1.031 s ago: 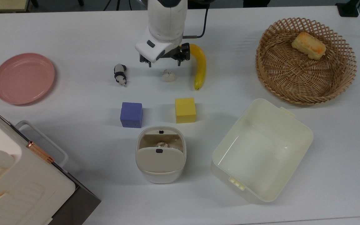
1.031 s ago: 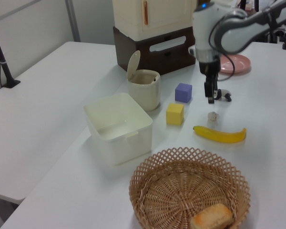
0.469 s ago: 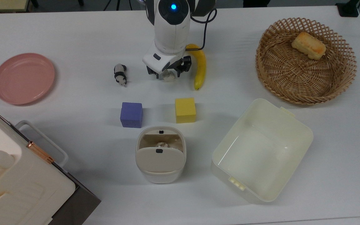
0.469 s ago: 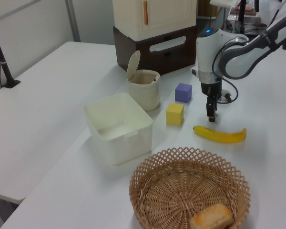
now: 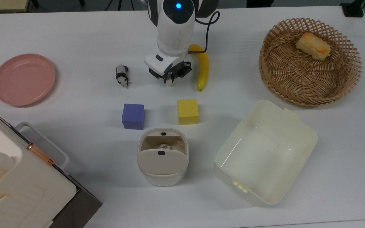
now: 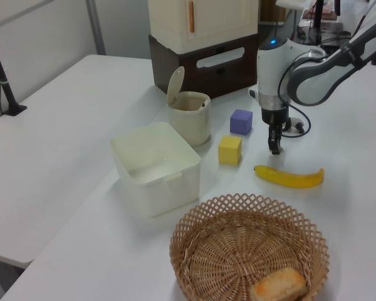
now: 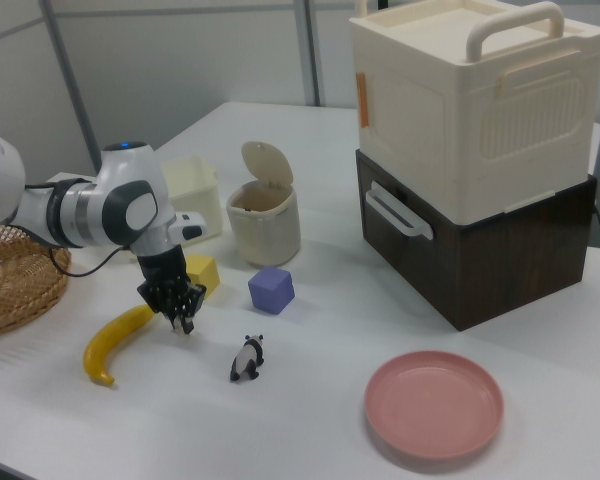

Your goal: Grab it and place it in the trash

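The desk (image 5: 74, 31) carries plenty, but the action sits near the middle of the top view, between the banana (image 5: 203, 68) and the panda figure (image 5: 122, 75). The arm (image 5: 174, 28) stands almost straight over that spot, wrist pointing down. A second ago it was higher and short of the target, with the wad lying bare on the desk below it; half a second ago it had dropped around it with the fingers spread wide. Now the gripper (image 5: 169, 79) has pinched in, and the fingers are clenched on the paper wad (image 5: 169, 83), of which a pale sliver pokes out at the tips. The left view agrees: the gripper (image 6: 274, 146) is drawn narrow right down at the desk surface.

So the grab looks made, though whether the wad has left the desk cannot be told. What remains is the lift and the carry to the trash (image 5: 163, 156), which stands past the purple cube (image 5: 133, 116) and yellow cube (image 5: 188, 111), its flap lid tipped up and the mouth open. The route looks to run between those two cubes, so height first seems wise.
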{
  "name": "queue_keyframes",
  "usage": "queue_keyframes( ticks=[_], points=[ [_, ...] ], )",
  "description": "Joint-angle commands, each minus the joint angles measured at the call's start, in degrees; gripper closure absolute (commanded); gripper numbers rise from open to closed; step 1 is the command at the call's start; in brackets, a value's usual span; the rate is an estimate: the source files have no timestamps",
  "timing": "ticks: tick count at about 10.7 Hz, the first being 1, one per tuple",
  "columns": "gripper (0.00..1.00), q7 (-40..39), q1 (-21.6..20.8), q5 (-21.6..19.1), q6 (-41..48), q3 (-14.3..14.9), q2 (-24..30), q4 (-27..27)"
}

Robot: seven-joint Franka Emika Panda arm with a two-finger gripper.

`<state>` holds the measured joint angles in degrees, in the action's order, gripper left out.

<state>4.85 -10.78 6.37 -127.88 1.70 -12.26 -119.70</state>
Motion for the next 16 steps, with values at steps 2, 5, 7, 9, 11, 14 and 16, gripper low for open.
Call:
queue_keyframes(
  ticks=[2, 5, 7, 9, 11, 14, 16],
  points=[
    [0.98, 1.7, 0.1, 1.4, 1.7, 0.1, 0.2, 8.4],
    [0.97, 1.6, 0.6, 1.5, 1.0, 0.1, -4.2, 18.9],
    [0.97, 1.6, 1.7, 1.5, -0.2, 0.1, -8.7, 27.7],
    [0.94, 1.6, 1.8, 1.5, -7.5, 0.2, -12.4, 31.9],
    [0.93, 1.6, 2.3, 1.5, -16.8, 0.2, -14.4, 32.0],
    [0.72, 1.6, 2.7, 1.5, -22.8, 0.3, -15.9, 32.0],
    [0.33, 1.6, 2.7, 1.4, -23.1, 0.2, -16.0, 31.9]
  ],
)
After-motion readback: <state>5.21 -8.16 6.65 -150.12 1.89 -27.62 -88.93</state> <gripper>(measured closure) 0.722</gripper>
